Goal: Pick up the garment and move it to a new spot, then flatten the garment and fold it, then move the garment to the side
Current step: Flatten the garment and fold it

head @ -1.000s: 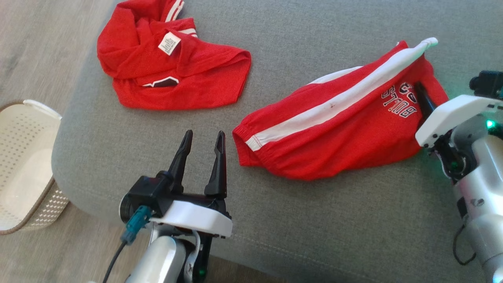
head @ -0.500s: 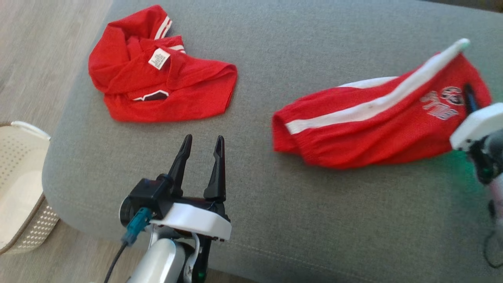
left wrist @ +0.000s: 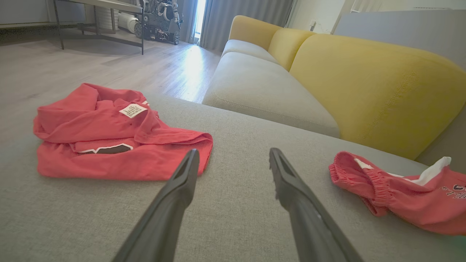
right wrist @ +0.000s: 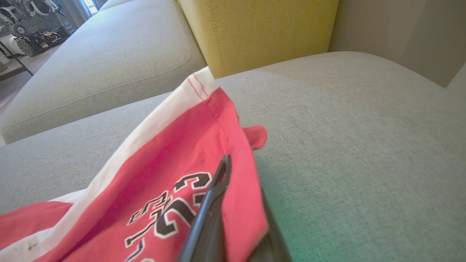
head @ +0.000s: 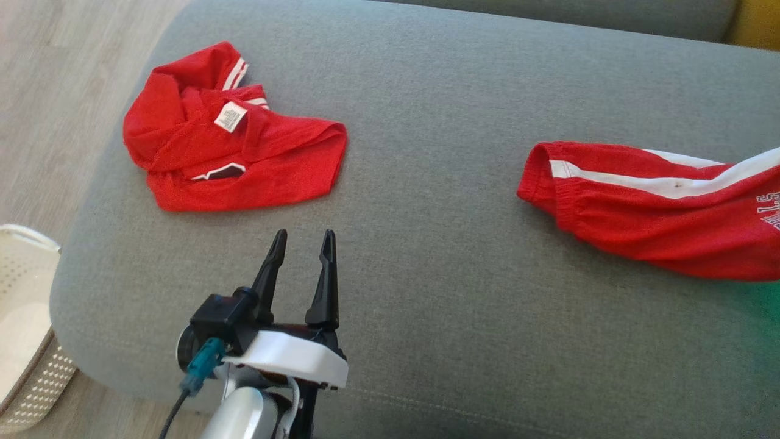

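**Two red garments on 1 grey cushion (head: 426, 317).**
(a) The shorts (head: 658, 207), red w/ a white side stripe and black-and-white lettering, lie stretched toward the R edge of the head view. Their gathered end points L and rests on the cushion.
(b) The shirt (head: 237, 164) is crumpled, white label up, near the cushion's L corner and well apart from (a).

One white perforated basket (head: 24, 317) stands on the floor beside that corner.

**Two grippers.**
- L gripper (head: 303, 235): jaws spread wide w/ nothing between them, over bare cushion between the 2 garments, nearer the shirt.
- R gripper (right wrist: 233, 174): jaws pinched together on the shorts' hem corner just beside the lettering, 1 finger above the cloth and 1 below. That corner is raised off the cushion.

**Vs. 1 s ago.**
- The head view has shifted.
- The gap between shorts and shirt is much wider, and the gathered end is no longer just beside the L gripper.
- The R jaws, then partly apart, are now closed.
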Controlling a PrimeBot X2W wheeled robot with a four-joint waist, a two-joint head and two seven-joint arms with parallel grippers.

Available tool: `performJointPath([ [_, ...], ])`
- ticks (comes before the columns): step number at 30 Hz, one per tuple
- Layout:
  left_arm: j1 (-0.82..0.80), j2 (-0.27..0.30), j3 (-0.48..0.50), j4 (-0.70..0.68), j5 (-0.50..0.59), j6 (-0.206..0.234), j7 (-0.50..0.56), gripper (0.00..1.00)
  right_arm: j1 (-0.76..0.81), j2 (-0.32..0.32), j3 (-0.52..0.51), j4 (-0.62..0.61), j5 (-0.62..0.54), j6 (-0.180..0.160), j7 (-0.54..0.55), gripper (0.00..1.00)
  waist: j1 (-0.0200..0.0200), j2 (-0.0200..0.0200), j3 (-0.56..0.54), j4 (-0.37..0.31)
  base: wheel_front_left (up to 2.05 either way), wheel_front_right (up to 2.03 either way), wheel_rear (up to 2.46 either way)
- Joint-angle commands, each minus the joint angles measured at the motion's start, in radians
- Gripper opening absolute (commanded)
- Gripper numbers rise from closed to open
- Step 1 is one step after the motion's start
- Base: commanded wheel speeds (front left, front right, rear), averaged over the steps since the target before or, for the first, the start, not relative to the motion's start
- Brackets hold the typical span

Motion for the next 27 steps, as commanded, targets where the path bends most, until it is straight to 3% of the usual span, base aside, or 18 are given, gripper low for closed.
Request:
performJointPath([
  [1,-0.022,0.001,0.031,-0.035,0.009,-0.005,-0.012,1.0,-0.008,-0.009,0.011,-0.019,-0.012,-0.001,-0.015,0.0,0.0,0.0,-0.005,-0.007,0.0,0.0,0.0],
  [8,-0.02,0.001,0.038,-0.027,0.013,-0.011,-0.012,1.0,-0.034,0.061,-0.018,-0.017,-0.089,-0.001,-0.041,0.0,0.0,0.0,-0.025,-0.031,0.0,0.0,0.0],
  [14,-0.008,0.001,0.043,-0.019,0.019,-0.018,-0.012,1.0,-0.041,0.147,0.005,-0.087,-0.134,-0.001,-0.055,0.0,0.0,0.0,-0.055,-0.046,0.0,0.0,0.0],
  [27,0.012,0.001,0.048,-0.018,0.022,-0.025,-0.012,1.0,0.07,0.331,0.2,-0.377,-0.079,-0.001,-0.031,0.0,0.0,0.0,-0.076,-0.043,0.0,0.0,0.0],
])
